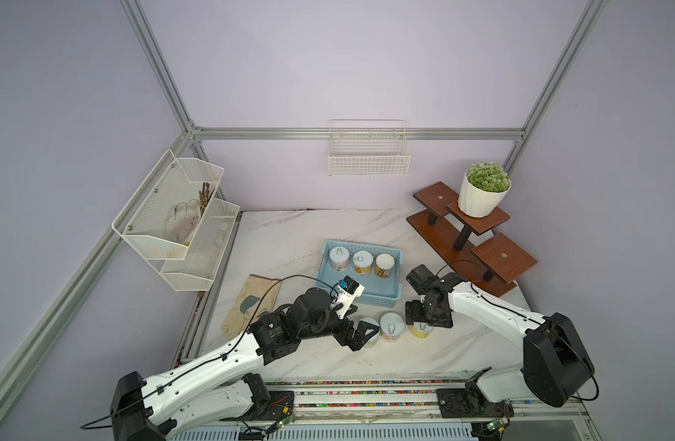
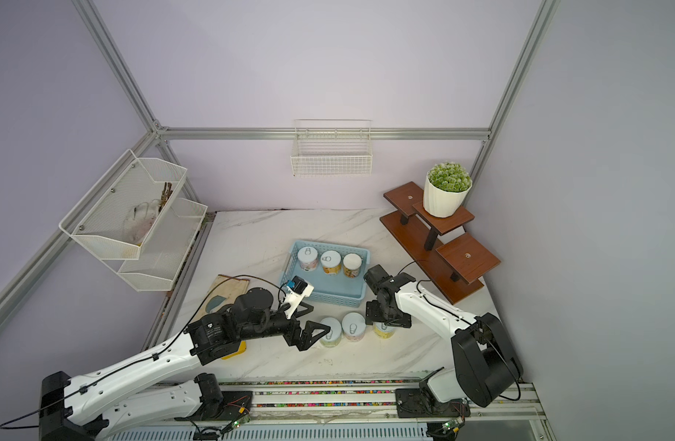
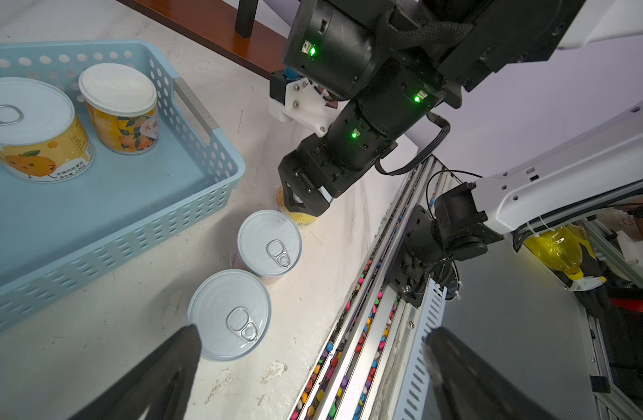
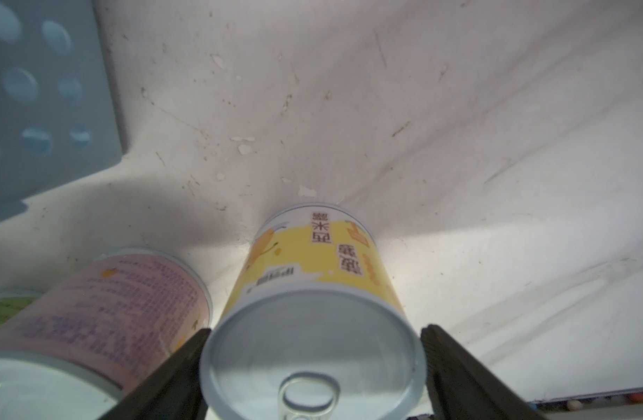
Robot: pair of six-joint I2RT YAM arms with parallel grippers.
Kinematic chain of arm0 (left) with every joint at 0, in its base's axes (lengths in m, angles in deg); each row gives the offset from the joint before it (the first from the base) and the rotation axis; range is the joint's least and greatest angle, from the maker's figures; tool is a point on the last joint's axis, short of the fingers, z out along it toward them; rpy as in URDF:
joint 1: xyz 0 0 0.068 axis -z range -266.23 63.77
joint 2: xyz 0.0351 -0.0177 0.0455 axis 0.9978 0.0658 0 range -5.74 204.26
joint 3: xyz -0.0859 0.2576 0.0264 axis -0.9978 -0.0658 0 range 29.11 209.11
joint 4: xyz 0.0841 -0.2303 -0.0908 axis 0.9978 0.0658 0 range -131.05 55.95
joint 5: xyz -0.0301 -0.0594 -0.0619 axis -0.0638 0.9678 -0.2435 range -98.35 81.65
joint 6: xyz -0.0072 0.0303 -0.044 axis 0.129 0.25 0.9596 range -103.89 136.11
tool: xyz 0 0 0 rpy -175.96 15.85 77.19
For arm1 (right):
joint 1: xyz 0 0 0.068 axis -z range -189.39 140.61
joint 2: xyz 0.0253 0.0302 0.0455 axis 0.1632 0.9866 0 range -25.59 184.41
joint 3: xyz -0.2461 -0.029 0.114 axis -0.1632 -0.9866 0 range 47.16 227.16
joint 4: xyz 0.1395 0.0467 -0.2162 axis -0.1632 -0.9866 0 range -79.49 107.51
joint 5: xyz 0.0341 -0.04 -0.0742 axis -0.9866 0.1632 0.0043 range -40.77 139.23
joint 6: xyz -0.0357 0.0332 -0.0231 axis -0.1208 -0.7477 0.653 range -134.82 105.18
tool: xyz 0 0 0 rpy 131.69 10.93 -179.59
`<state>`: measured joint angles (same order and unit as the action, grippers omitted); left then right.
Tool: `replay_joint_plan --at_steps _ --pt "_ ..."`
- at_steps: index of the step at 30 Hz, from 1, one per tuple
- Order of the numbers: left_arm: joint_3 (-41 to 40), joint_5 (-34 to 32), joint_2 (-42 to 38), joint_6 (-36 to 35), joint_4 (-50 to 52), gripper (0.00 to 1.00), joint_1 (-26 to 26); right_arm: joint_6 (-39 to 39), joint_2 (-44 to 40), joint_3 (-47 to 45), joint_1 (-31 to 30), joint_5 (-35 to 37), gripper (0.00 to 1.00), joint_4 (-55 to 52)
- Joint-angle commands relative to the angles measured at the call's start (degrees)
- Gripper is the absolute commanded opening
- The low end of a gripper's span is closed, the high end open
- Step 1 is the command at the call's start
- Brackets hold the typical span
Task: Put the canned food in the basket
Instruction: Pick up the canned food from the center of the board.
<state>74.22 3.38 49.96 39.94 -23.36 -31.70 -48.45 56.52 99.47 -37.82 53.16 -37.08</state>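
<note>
My right gripper [image 4: 315, 331] straddles the short yellow-labelled metal can [image 4: 312, 262], clamped or not I cannot tell; a rim-only hold may slip; left gripper [image 3: 309, 363] wide, empty.

Three cans [image 1: 362, 261] in basket [image 1: 378, 301], three before

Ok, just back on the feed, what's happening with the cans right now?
Three cans stand in the blue basket; three more stand in a row on the table before it. The right arm has its jaws astride the yellow can at one end, close against it; whether they grip yet I can't tell. The left arm holds its jaws wide open just short of the green can at the other end. The pink can between is untouched.
</note>
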Motion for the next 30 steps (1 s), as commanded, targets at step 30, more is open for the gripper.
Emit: replay_joint_plan --at_steps 30 --pt "2.9 -4.0 2.9 0.6 -2.3 1.0 0.0 0.6 -3.8 1.4 2.4 0.2 0.69 -2.5"
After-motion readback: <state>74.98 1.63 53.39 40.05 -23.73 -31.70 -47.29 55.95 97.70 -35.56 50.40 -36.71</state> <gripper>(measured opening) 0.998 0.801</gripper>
